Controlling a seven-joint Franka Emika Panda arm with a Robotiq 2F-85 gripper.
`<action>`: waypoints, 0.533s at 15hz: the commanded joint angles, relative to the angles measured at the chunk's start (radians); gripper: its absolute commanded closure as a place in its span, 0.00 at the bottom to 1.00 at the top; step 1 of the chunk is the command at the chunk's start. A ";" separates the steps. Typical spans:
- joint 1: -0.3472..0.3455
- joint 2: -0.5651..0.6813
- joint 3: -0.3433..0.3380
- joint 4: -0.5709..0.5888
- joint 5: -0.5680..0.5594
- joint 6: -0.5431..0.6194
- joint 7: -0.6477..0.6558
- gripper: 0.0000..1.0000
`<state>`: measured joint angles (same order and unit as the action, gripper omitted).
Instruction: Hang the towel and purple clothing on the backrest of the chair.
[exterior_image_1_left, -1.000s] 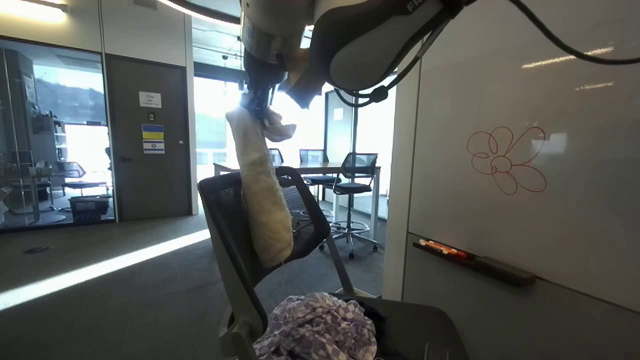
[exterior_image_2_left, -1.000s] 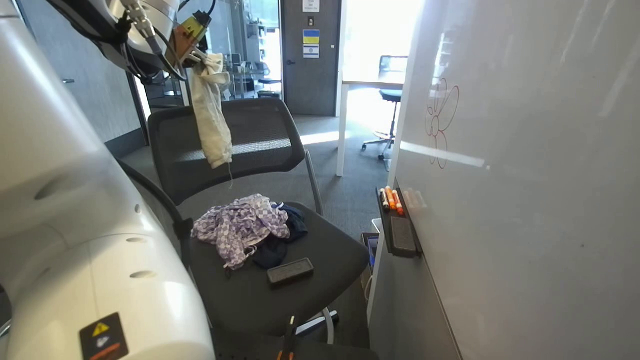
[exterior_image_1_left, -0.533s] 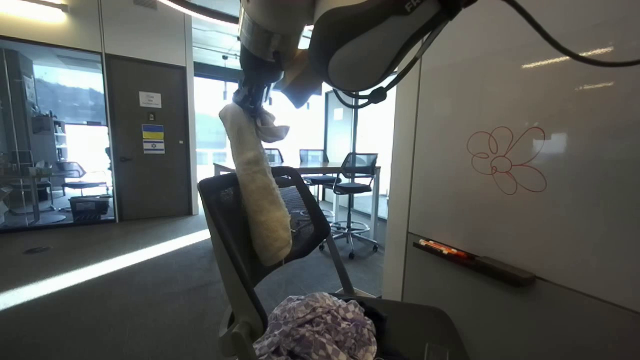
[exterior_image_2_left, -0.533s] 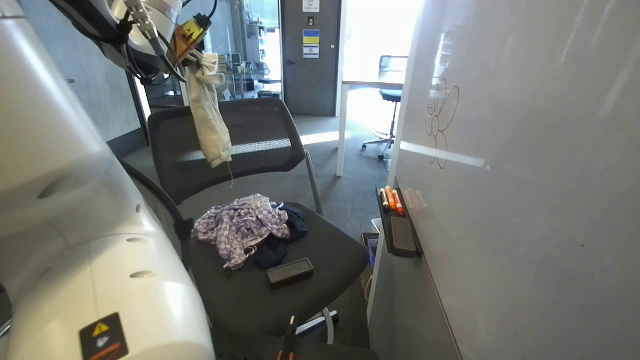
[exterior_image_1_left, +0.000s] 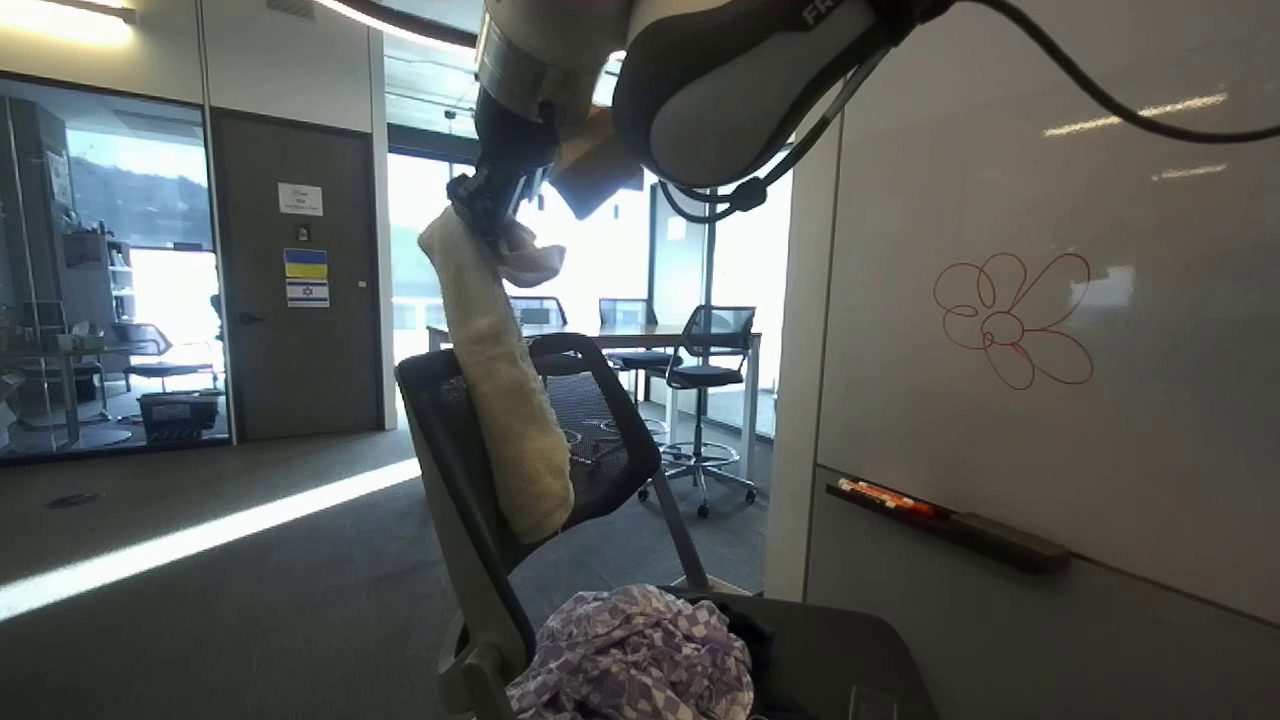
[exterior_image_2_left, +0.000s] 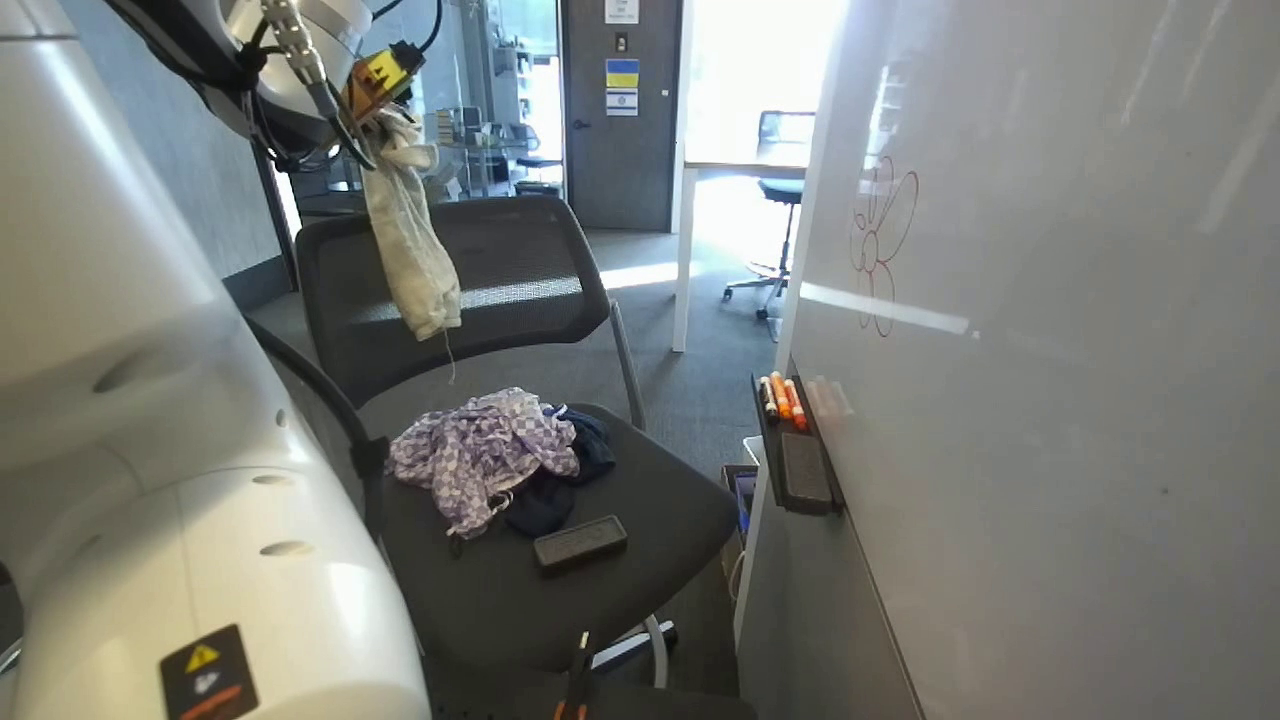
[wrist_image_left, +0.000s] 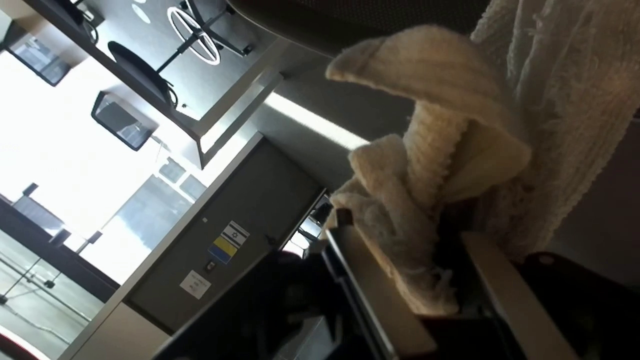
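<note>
The gripper (wrist_image_left: 406, 227) has the cream towel (exterior_image_2_left: 415, 255) hanging from it, its fingers (wrist_image_left: 380, 290) opening to let go! The towel dangles before the mesh backrest (exterior_image_2_left: 520, 250), top above the upper edge, lower end near the bottom edge; touching it or not, hard to say from here. Down on the seat (exterior_image_2_left: 660, 525), the purple clothing (exterior_image_2_left: 480, 445) lies heaped. Behind, floor (exterior_image_1_left: 250, 560) stretches wide towards the door (exterior_image_1_left: 295, 380), while the whiteboard (exterior_image_2_left: 1050, 400) hems in one side. And the lettering (exterior_image_1_left: 818, 12): "FR" shows on the arm (exterior_image_1_left: 740, 110), a triangle tops its warning label (exterior_image_2_left: 208, 675).
</note>
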<state>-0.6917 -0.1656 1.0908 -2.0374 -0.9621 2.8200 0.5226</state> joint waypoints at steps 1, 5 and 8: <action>0.027 0.105 0.134 0.141 0.058 -0.198 0.037 0.27; 0.052 0.241 0.264 0.273 0.087 -0.443 0.079 0.01; 0.072 0.245 0.258 0.293 0.031 -0.494 0.111 0.00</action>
<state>-0.6378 0.0160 1.3460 -1.7925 -0.8730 2.3785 0.6062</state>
